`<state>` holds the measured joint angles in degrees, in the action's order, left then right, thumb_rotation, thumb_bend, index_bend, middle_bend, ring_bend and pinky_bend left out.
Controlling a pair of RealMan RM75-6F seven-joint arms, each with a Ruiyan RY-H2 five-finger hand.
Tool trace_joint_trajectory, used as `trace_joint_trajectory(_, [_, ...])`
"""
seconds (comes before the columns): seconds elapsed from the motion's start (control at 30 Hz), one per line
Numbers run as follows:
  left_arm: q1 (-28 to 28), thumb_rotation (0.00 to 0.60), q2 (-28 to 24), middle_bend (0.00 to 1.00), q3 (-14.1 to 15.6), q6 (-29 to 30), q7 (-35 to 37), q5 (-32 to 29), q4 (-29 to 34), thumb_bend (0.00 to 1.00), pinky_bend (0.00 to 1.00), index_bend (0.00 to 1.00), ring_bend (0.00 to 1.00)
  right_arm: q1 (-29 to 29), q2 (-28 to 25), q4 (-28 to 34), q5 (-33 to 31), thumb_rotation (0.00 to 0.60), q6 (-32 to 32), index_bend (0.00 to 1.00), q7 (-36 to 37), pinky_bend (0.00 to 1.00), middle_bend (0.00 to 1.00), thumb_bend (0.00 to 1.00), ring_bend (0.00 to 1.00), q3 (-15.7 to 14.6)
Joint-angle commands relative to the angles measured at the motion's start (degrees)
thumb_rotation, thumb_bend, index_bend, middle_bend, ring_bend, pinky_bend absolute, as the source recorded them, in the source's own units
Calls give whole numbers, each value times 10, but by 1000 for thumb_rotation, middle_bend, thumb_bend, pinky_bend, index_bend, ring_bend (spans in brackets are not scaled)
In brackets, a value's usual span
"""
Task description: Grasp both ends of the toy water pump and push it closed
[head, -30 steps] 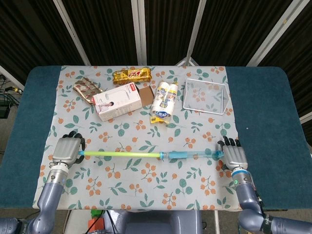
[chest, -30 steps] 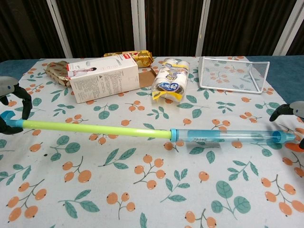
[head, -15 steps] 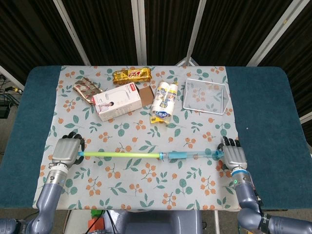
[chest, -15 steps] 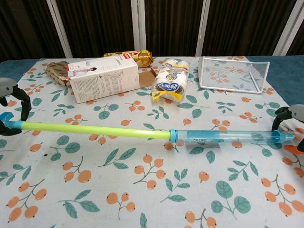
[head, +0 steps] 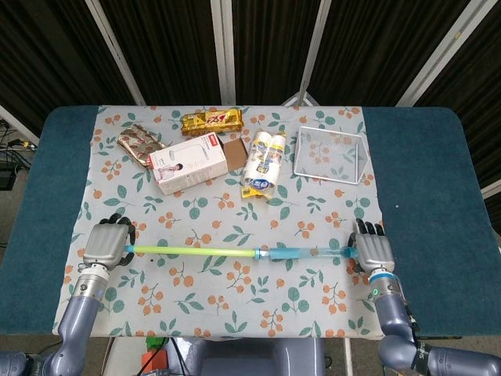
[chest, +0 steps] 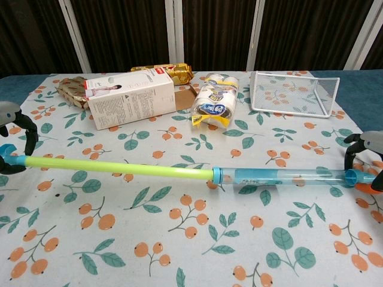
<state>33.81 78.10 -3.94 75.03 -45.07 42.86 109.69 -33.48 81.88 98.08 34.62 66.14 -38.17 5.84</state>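
Toy water pump [head: 235, 252] extended — left robot hand [head: 106, 244], right robot hand [head: 374, 251] grip ends.

Chest view: the left hand [chest: 13, 133] was cut off by the frame's left edge, only dark fingertips and a grey knuckle showing. The right hand [chest: 366, 156] was likewise cut by the right edge. The toy water pump [chest: 179, 172] had its blue end pieces partly visible between the fingers. Head view: both palms faced down, and contact beneath them was hidden. Print on the white box [head: 191, 163] and the wrapped rolls [head: 264, 162] was too small to read.
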Motion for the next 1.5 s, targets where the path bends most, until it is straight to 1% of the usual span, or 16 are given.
trace_joint_trajectory(0.03, [0,600,-1,267,0,0,2,1,0,553,244,604,151,0,0,2,-1,600,3,538,-1,0,33,418,0,1])
trace_joint_trajectory(0.3, [0,600,-2,269,-4,5,4,5,4,553,244,604,151,1,-10,19,1,600,13,571,1,0,35,418,0,3])
trace_joint_trajectory(0.63, [4,600,12,271,-10,13,2,11,14,553,244,607,151,0,-29,64,18,600,29,595,-1,0,41,418,0,5])
trace_joint_trajectory(0.83, [3,600,21,273,-9,21,1,18,21,553,244,607,151,-2,-30,82,17,600,43,607,-7,0,43,418,0,9])
trace_joint_trajectory(1.23, [15,600,38,277,-26,28,-11,9,28,553,244,610,151,-13,-33,124,21,600,67,622,-25,0,44,418,0,19])
trace_joint_trajectory(1.5, [23,600,47,278,-33,34,-23,3,36,553,244,612,151,-21,-23,149,22,600,81,624,-39,0,44,417,0,20])
